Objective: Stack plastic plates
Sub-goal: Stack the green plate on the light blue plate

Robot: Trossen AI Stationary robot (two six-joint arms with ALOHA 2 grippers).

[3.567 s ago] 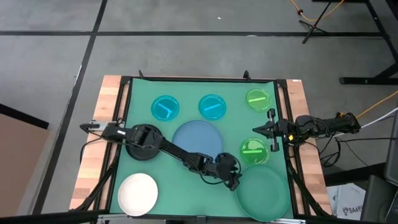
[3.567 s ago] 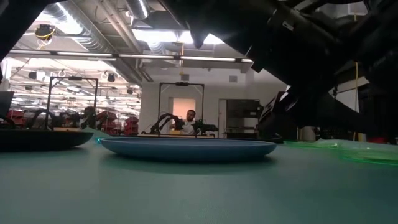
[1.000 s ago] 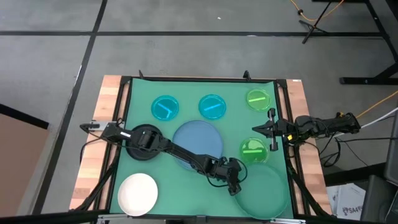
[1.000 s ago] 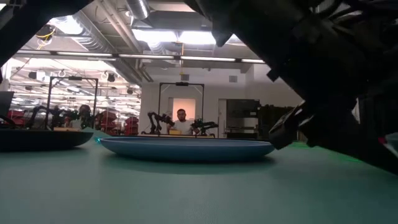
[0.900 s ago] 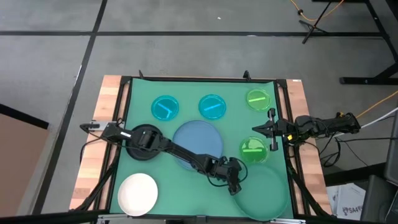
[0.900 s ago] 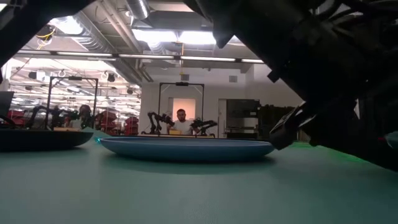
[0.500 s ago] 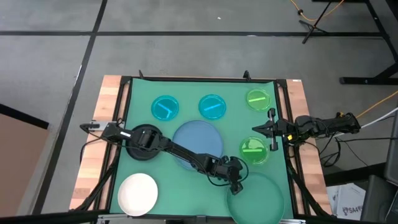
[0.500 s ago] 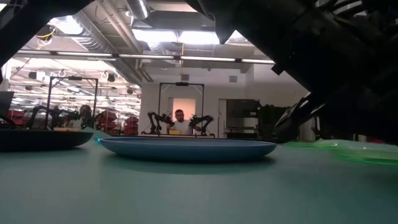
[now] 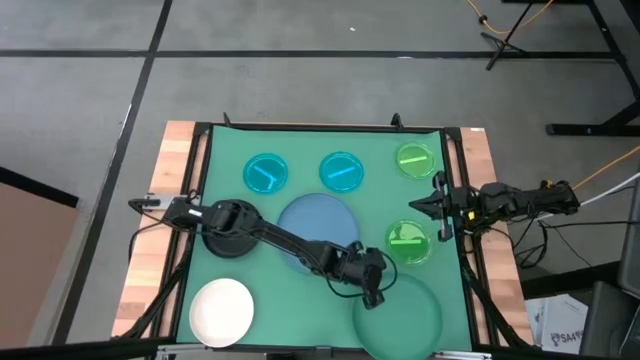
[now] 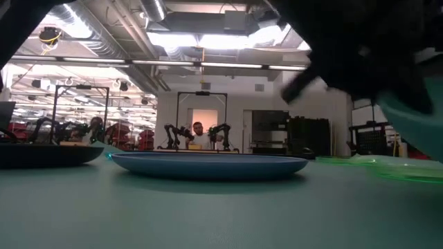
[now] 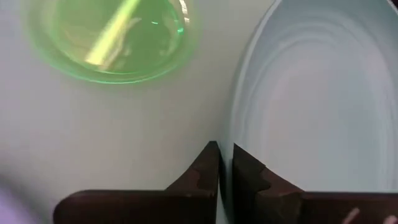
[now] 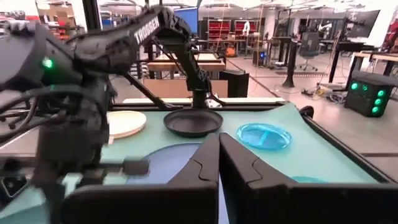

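Observation:
My left gripper (image 9: pixel 374 295) (image 11: pixel 225 165) reaches across the green mat and is shut on the large dark green plate (image 9: pixel 405 320) (image 11: pixel 311 112) at the near right. The large blue plate (image 9: pixel 318 222) (image 10: pixel 208 164) lies flat at the mat's middle, partly under my left arm. The black plate (image 9: pixel 225 245) lies at the left and the white plate (image 9: pixel 222 310) at the near left. Two small cyan plates (image 9: pixel 265 172) (image 9: pixel 341 171) and a small green plate (image 9: pixel 414 160) lie along the far side. Another small green plate (image 9: pixel 408 243) (image 11: pixel 115 37) lies beside the gripper. My right gripper (image 9: pixel 415 206) (image 12: pixel 217 149) waits shut at the right edge. My left gripper pinches the dark green plate's rim (image 11: pixel 229 134) on the side facing the blue plate. One finger is inside the rim and one outside it. The fingers come from above, slanting down. In the low view the plate's edge (image 10: pixel 415 114) shows raised above the mat.
The dark green plate juts past the mat's near edge. Wooden table borders (image 9: pixel 150 260) and black frame rails flank the mat. In the low view, people and other robot arms show far behind the table.
My left gripper has taken hold of the dark green plate's rim and risen slightly. The plate has shifted left, and its edge now shows raised in the low view.

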